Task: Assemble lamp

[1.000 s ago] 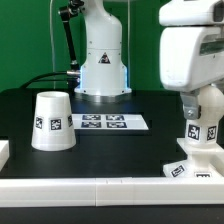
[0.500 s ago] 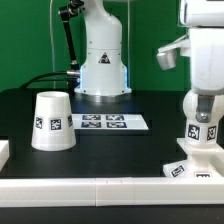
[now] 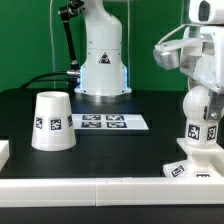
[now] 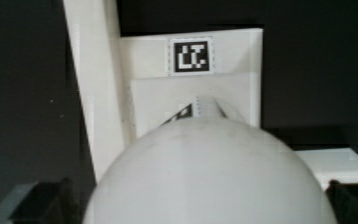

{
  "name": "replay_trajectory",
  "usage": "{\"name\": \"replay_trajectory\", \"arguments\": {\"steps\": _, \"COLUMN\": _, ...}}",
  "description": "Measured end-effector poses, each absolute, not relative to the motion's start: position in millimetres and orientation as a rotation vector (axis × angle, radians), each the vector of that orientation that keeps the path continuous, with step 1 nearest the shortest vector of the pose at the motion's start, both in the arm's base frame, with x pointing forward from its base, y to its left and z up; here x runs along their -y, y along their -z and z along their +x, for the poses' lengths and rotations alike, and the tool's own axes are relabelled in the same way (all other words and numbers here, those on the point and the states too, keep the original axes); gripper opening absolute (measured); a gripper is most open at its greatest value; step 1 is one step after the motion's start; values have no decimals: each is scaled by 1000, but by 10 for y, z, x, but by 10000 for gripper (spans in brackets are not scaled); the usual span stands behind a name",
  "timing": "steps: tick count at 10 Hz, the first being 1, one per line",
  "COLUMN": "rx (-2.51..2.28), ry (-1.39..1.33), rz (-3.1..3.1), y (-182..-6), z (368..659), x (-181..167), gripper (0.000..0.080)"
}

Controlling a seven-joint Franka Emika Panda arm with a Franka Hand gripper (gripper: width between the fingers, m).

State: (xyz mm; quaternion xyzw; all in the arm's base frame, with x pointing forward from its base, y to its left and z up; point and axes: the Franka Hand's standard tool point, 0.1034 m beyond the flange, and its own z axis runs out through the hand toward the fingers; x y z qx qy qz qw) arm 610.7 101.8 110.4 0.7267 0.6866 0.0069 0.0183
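My jaws show at the bottom corners of the wrist view, spread wide, but I cannot tell whether they are pinching anything; only part of my wrist (image 3: 190, 45) shows, high at the exterior view's right edge.

Straight below me stands the bulb (image 3: 200, 103) (it fills most of the wrist view as a pale rounded dome (image 4: 202, 165)). It sits upright on the neck of the base (image 3: 190, 162), which rests on the counter (image 3: 120, 150) at the exterior view's right. A tag shows on the neck and another on the flat plate of the base. In the wrist view, beyond the bulb's crown, I see the plate of the base (image 4: 194, 85) with one square tag (image 4: 192, 56) on it, and a white rail (image 4: 94, 90) running alongside it.

The shade (image 3: 51, 121) stands well apart from me, wide end down on the counter toward the exterior view's left, a tag on its side. Between it and the base, farther back, lies the marker board (image 3: 108, 123), flat on the dark counter.
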Motion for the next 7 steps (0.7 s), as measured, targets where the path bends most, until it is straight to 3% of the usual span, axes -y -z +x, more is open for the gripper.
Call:
{"name": "replay_trajectory", "arguments": {"steps": 1, "rx": -2132, "ry": -21, "rz": 2258, "y": -1104, "z": 6107, "x": -1014, "gripper": 574}}
{"name": "replay_trajectory", "arguments": {"steps": 4, "rx": -2084, "ry": -22, "rz": 2301, "y": -1104, "z": 6109, "x": -1002, "gripper": 577}}
{"name": "replay_trajectory", "arguments": {"steps": 7, "rx": -1668, "ry": -52, "rz": 2653, "y": -1103, "z": 6110, "x": -971, "gripper": 577}}
